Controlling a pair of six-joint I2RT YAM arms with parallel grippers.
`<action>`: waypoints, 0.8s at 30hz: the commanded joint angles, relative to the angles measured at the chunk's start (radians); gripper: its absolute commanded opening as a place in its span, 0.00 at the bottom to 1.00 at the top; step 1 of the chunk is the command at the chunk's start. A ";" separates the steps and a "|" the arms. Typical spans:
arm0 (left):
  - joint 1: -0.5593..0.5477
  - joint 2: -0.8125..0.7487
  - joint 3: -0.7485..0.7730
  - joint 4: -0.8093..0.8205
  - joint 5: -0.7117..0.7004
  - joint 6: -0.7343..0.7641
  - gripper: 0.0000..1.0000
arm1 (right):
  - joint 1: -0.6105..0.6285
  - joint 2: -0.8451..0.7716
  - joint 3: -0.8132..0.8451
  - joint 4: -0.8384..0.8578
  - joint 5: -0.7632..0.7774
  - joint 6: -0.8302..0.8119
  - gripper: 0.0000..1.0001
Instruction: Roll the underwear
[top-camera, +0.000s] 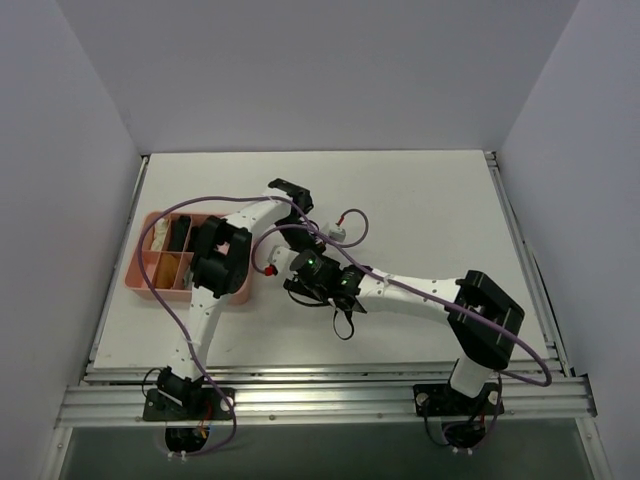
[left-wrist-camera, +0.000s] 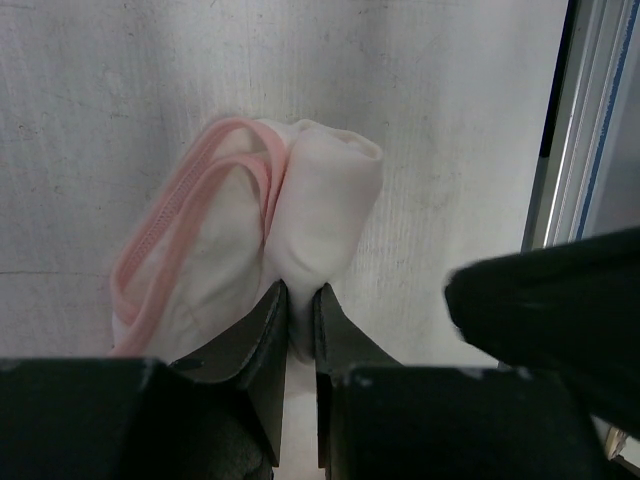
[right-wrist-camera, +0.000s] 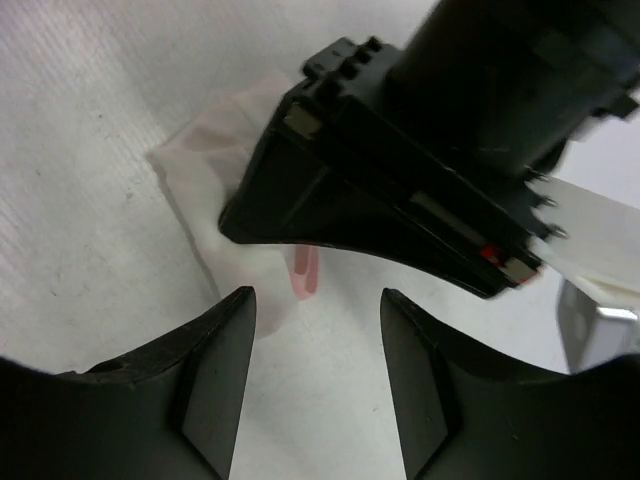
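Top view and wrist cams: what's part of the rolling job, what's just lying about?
Job:
underwear, partly rolled
left pincer, shut on it
right pincer, open, close by

Lying about:
pink tray, off to the left
dark and beige items inside it

**Top external:** fixed, high above and behind the arm bases (top-camera: 455, 400), tilted down over the whole desk (top-camera: 430, 200); distant, widest cover.
**Left wrist:** seated behind the left gripper (left-wrist-camera: 301, 296), sighting along its jaws, close above the desk surface.
**Right wrist:** seated behind the right gripper (right-wrist-camera: 318, 300), facing steeply down, a little higher up.
**Shared:** both wrist views hold the underwear (left-wrist-camera: 325, 200) and the desk patch around it; the right wrist view also takes in the left gripper's housing.
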 joint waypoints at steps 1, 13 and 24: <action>0.012 0.063 0.013 0.032 -0.098 0.054 0.02 | -0.009 0.043 -0.018 -0.021 -0.107 -0.089 0.48; 0.009 0.083 0.036 0.016 -0.107 0.054 0.02 | -0.052 0.129 -0.076 0.107 -0.163 -0.162 0.47; 0.007 0.106 0.074 -0.014 -0.106 0.064 0.02 | -0.089 0.221 -0.018 0.081 -0.194 -0.182 0.35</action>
